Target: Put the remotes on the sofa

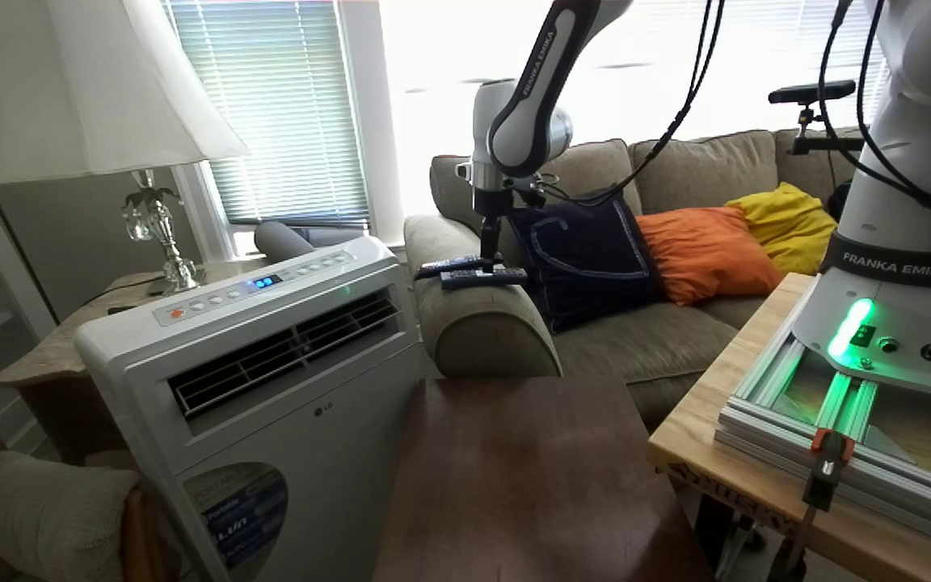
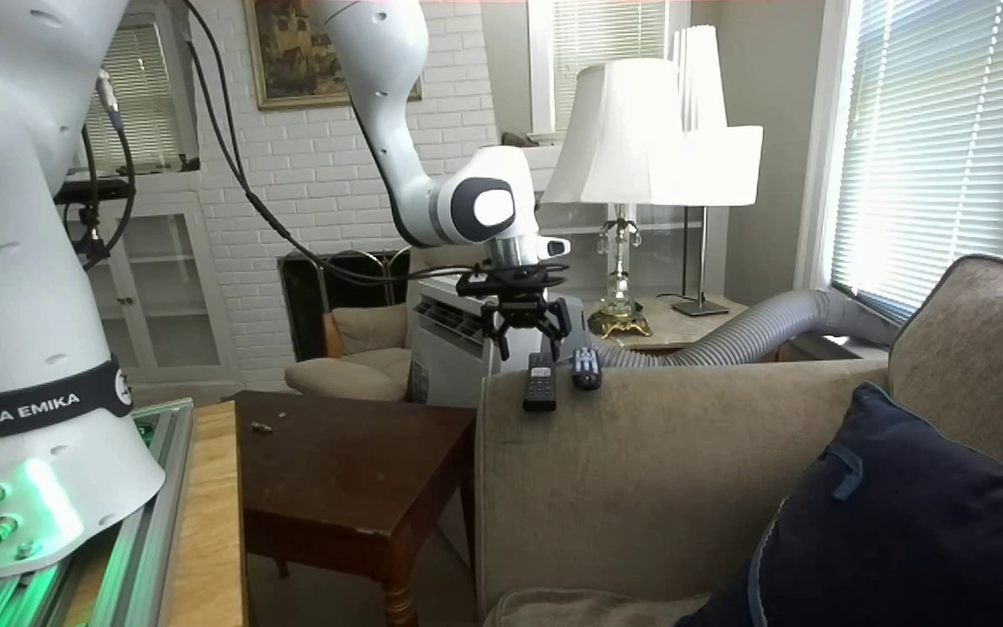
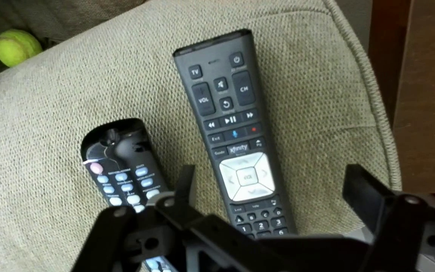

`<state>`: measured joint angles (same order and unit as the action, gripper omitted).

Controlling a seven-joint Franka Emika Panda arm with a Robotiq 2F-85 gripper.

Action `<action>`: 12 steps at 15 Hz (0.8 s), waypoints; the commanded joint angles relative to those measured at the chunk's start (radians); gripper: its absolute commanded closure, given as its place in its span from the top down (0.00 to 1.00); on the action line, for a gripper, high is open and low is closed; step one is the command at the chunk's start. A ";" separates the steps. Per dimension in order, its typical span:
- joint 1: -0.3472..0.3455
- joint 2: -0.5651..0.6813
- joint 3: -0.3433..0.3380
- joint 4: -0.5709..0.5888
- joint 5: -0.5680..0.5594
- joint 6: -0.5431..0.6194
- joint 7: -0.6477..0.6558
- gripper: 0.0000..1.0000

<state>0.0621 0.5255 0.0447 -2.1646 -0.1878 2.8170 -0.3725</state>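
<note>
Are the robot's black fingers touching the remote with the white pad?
Apart. In the wrist view, sofa fabric shows between the remote and both gripper fingers, one each side.

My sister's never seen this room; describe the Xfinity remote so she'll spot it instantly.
Find the grey-beige sofa, then its rolled arm near the navy pillow. On top lies the Xfinity remote. Its xfinity lettering and big whitish pad set it apart from the neighbouring remote, which has small bluish buttons.

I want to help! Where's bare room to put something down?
The dark brown wooden table is bare at its end by the grey-beige upholstered sofa. The sofa's arm is bare between two slim black plastic remotes and the backrest. It's crowded around the black hand, where those remotes lie.
</note>
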 commanded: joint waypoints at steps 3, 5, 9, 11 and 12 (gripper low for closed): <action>-0.020 0.047 0.024 0.029 -0.020 0.042 0.004 1.00; -0.021 0.056 0.027 0.032 -0.020 0.057 0.005 1.00; -0.015 0.083 0.016 0.058 -0.028 0.077 0.010 1.00; -0.015 0.098 0.010 0.078 -0.031 0.077 0.011 1.00; -0.015 0.105 0.008 0.087 -0.031 0.078 0.012 1.00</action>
<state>0.0606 0.5870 0.0526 -2.1249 -0.1878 2.8781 -0.3725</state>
